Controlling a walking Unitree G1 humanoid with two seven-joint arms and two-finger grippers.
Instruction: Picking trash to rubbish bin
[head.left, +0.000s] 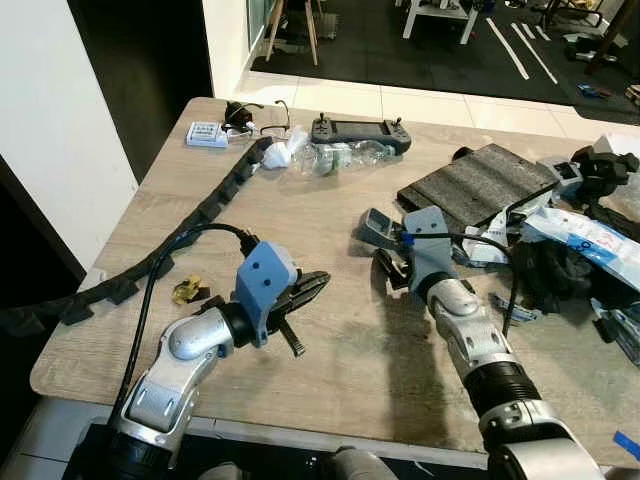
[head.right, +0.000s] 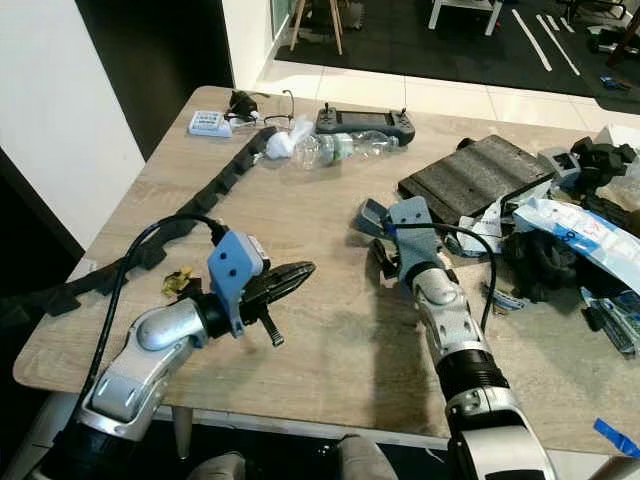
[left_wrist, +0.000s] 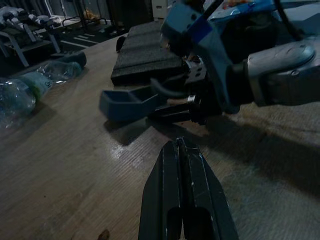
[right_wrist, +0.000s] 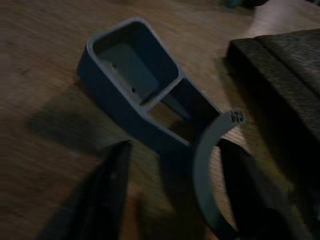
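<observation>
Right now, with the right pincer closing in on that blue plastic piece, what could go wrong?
The right pincer is open around only the blue bracket's thin curved end, so it could slip or pivot. The dark foam slab lies close beside it and could get bumped. The left pincer, shut, points toward the same spot, risking a collision.

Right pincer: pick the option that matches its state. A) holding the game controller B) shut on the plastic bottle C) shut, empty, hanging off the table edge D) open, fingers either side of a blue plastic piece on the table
D: the right pincer has its fingers spread, with the blue plastic piece lying on the table ahead of them.
</observation>
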